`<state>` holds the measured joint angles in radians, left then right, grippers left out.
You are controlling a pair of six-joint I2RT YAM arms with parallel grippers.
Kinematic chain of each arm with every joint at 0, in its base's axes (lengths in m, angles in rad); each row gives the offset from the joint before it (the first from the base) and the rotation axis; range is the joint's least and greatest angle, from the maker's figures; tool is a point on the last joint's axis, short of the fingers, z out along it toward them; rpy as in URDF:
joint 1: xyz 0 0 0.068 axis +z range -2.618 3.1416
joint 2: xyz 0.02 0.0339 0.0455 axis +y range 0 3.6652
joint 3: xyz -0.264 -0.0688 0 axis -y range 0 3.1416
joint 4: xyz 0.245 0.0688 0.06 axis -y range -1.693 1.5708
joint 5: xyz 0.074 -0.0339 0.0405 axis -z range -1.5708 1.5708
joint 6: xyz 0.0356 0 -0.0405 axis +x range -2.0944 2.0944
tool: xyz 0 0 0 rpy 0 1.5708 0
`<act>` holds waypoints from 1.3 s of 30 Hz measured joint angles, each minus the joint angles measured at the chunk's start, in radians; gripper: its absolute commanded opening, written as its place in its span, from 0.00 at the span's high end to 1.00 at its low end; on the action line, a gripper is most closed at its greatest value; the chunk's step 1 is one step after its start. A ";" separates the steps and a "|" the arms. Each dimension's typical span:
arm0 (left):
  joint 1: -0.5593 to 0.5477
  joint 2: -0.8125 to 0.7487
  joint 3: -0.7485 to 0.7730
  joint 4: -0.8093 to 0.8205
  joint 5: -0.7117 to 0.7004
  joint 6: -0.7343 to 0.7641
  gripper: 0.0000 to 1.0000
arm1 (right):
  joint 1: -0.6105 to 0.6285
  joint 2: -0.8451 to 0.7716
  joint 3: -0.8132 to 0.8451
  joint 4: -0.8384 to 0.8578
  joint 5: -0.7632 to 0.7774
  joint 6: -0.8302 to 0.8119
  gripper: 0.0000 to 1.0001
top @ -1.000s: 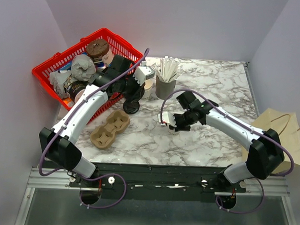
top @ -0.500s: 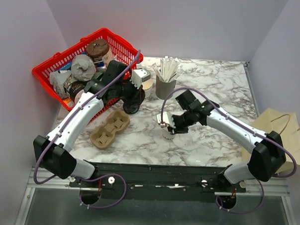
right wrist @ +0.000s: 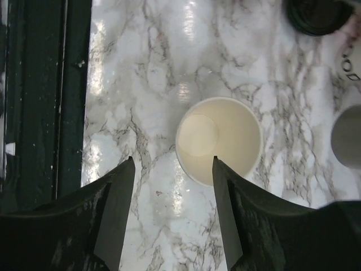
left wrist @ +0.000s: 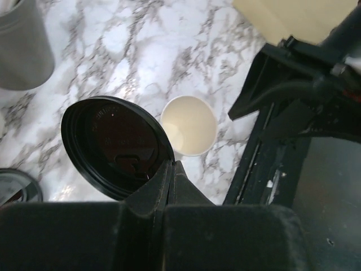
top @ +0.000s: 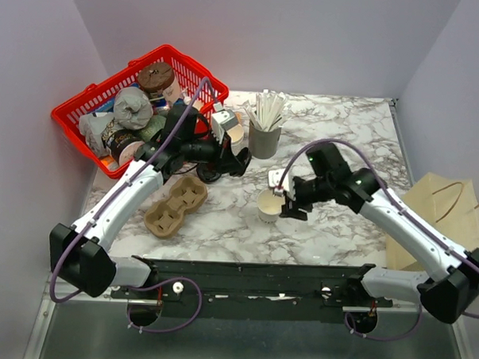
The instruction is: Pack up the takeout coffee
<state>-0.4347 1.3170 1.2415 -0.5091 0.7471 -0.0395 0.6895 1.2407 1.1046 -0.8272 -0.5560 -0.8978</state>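
The takeout coffee's cream-white paper cup (top: 268,205) stands upright on the marble table, with no lid on it and nothing inside (right wrist: 220,141). My right gripper (right wrist: 172,164) is open just short of the cup, holding nothing; its right fingertip lies over the cup's near rim. In the top view the right gripper (top: 284,202) sits just right of the cup. My left gripper (left wrist: 172,166) is shut on the rim of a round black plastic lid (left wrist: 115,147), held in the air left of and behind the cup (left wrist: 189,125). From above, the left gripper (top: 239,160) hangs up and left of the cup.
A red basket (top: 84,101) of packed goods stands at the back left. A grey cup of white sticks (top: 264,137) and a stack of cream cups (top: 235,132) are behind the left gripper. A cardboard cup carrier (top: 175,204) lies front left, a brown paper bag (top: 441,212) at the right edge.
My right gripper set the cup upright on the table, opened and rose. My left arm carried the black lid rightward, closer to the cup.
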 measured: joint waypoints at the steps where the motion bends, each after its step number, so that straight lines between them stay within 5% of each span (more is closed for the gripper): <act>1: -0.001 -0.005 -0.021 0.042 0.025 -0.023 1.00 | -0.017 -0.027 0.005 0.012 -0.006 0.048 0.32; 11: -0.041 0.016 -0.233 0.632 0.206 -0.446 1.00 | -0.497 0.006 0.072 0.175 -0.254 0.647 0.30; 23: -0.130 0.064 -0.410 1.041 0.262 -0.712 1.00 | -0.507 0.008 -0.107 0.325 -0.456 0.840 0.28; 39: -0.170 0.175 -0.449 1.123 0.229 -0.769 1.00 | -0.507 0.008 -0.127 0.361 -0.459 0.830 0.28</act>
<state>-0.6044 1.4918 0.7925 0.6140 0.9764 -0.8082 0.1829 1.2491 0.9775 -0.4664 -1.0149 -0.0681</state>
